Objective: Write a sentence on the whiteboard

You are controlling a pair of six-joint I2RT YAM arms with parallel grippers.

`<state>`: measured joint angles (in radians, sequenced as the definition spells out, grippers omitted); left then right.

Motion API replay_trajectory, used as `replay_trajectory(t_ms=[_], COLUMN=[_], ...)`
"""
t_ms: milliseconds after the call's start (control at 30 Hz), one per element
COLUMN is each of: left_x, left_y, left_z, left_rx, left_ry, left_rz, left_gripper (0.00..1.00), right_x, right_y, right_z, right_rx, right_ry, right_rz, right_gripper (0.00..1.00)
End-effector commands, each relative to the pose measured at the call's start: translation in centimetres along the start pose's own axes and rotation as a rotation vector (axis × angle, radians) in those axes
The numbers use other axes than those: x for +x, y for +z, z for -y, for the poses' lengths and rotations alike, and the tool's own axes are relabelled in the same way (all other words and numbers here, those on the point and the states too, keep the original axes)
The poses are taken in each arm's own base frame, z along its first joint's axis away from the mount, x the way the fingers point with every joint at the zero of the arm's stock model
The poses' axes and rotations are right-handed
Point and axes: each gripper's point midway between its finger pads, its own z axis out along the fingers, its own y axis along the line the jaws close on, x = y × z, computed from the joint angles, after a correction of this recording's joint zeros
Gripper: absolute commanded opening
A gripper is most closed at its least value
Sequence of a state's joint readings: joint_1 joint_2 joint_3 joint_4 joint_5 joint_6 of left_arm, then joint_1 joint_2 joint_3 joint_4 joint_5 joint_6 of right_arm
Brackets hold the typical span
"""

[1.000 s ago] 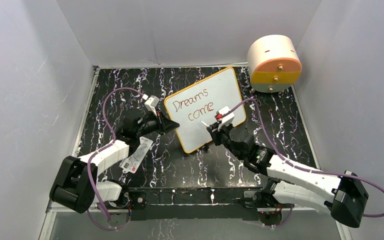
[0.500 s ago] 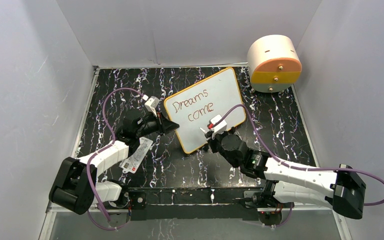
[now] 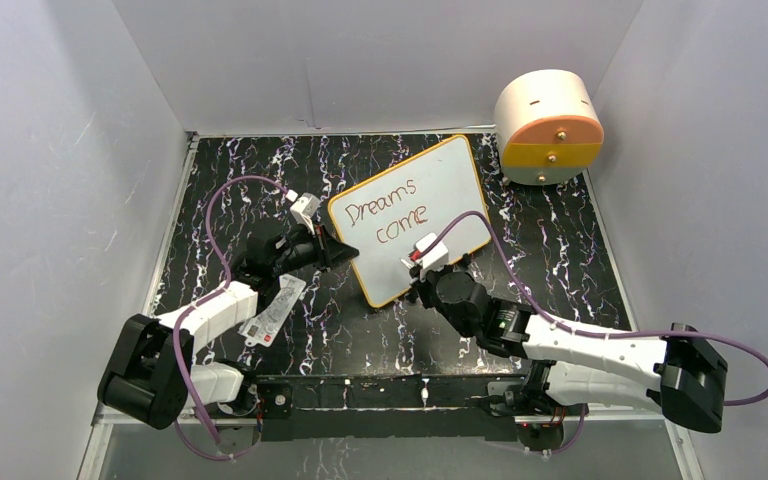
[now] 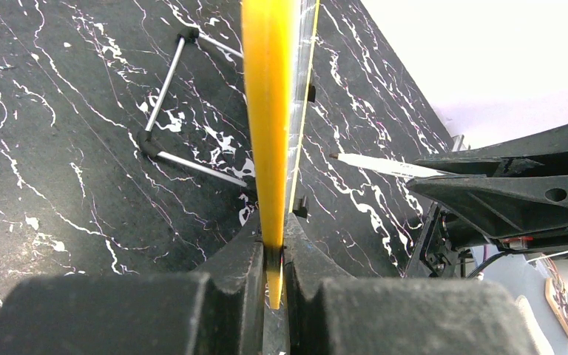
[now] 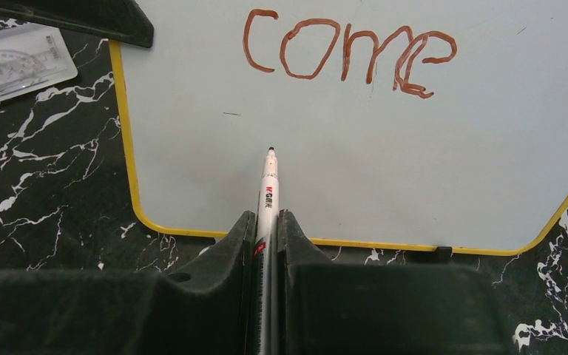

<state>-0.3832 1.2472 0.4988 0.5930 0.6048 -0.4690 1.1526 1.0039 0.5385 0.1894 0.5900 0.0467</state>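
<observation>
The whiteboard [image 3: 410, 220] stands propped at a slant near the middle of the black marbled table [image 3: 260, 170], its yellow frame turned a little counter-clockwise in the overhead view, with a thin wire stand [image 4: 185, 159] behind it. The left gripper [image 4: 272, 244] is pressed together on the board's left edge, pinching the yellow frame between its fingers. The sentence [image 5: 347, 52] reads "Dreams" on an upper line and "come" on the line below, both in reddish-brown and slanting upward. The right gripper [image 5: 268, 222] is closed around a white marker [image 5: 268, 185], which sticks straight out from between its fingers. The dark tip points at the blank part of the board below the "c" of "come" (whether it touches the surface I cannot tell). A clear plastic ruler card [image 3: 273, 310] lies flat on the table beside the left arm. A round cream container [image 3: 548, 125] with an orange face sits at the far right corner, well apart from the board.
</observation>
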Motion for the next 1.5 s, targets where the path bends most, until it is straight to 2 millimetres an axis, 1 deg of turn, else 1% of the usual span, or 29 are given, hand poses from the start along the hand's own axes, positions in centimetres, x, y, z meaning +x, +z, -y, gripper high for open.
replay_trajectory(t_ms=[0, 67, 367, 1133, 1300, 1467], left_x=[1.1, 1.0, 1.2, 0.9, 0.9, 1.1], left_y=[-0.1, -0.2, -0.1, -0.3, -0.3, -0.3], left_z=[-1.7, -1.7, -1.7, -1.7, -1.6, -1.7], left_rx=[-0.09, -0.093, -0.1, -0.12, -0.119, -0.122], left_ry=[0.028, 0.032, 0.036, 0.035, 0.034, 0.032], left_rz=[-0.036, -0.036, -0.044, -0.04, -0.042, -0.045], left_gripper=[0.0, 0.0, 0.0, 0.0, 0.0, 0.0], right_x=[-1.6, -1.6, -1.5, -0.2, 0.2, 0.5], right_y=[0.3, 0.4, 1.1, 2.1, 2.2, 2.2], right_z=[0.2, -0.3, -0.5, -1.3, -0.9, 0.0], right_rx=[0.028, 0.013, 0.022, 0.012, 0.032, 0.069], right_ry=[0.015, 0.016, 0.021, 0.017, 0.006, 0.001], right_rz=[0.055, 0.056, 0.073, 0.05, 0.04, 0.035], right_gripper=[0.0, 0.0, 0.0, 0.0, 0.0, 0.0])
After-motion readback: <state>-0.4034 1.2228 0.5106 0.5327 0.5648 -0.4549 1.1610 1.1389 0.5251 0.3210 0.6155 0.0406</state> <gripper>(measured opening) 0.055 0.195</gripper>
